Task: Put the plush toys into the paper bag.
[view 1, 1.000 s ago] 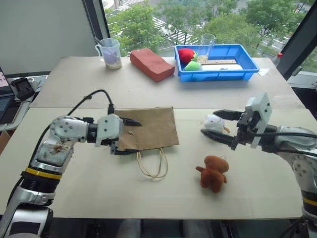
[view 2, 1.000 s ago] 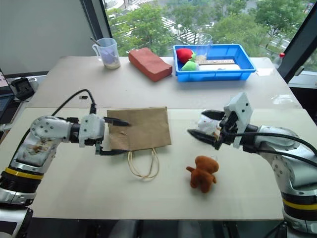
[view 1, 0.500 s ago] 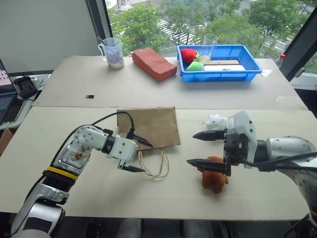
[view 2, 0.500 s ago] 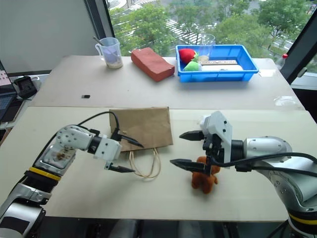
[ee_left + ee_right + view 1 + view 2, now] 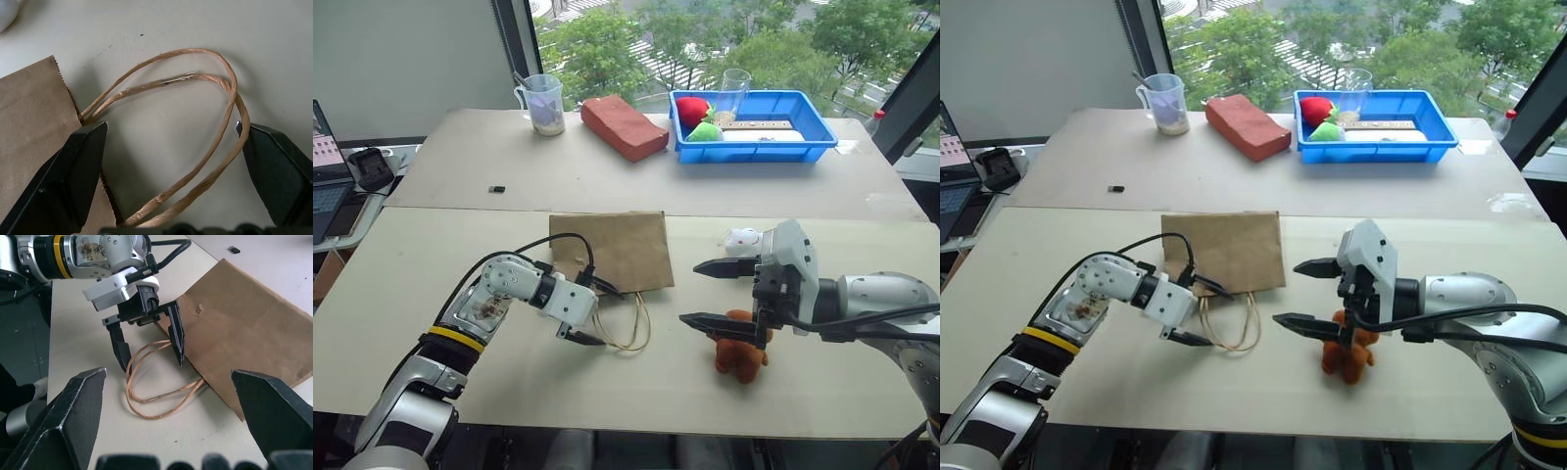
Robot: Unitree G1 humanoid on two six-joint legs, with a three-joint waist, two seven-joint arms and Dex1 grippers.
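The paper bag (image 5: 611, 251) lay flat mid-surface, light and floppy; best taken by its cord handles (image 5: 195, 127), which the left gripper (image 5: 592, 311) straddled, fingers wide, holding nothing. At three o'clock, the right gripper (image 5: 710, 294), equally wide and empty, hovered by the soft brown plush (image 5: 740, 354) and white plush (image 5: 741, 239).

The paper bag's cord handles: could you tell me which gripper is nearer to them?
Left. The left gripper straddles the cord handles at the paper bag mouth, fingers open. The right gripper hangs open off to the side, over the brown plush toy.
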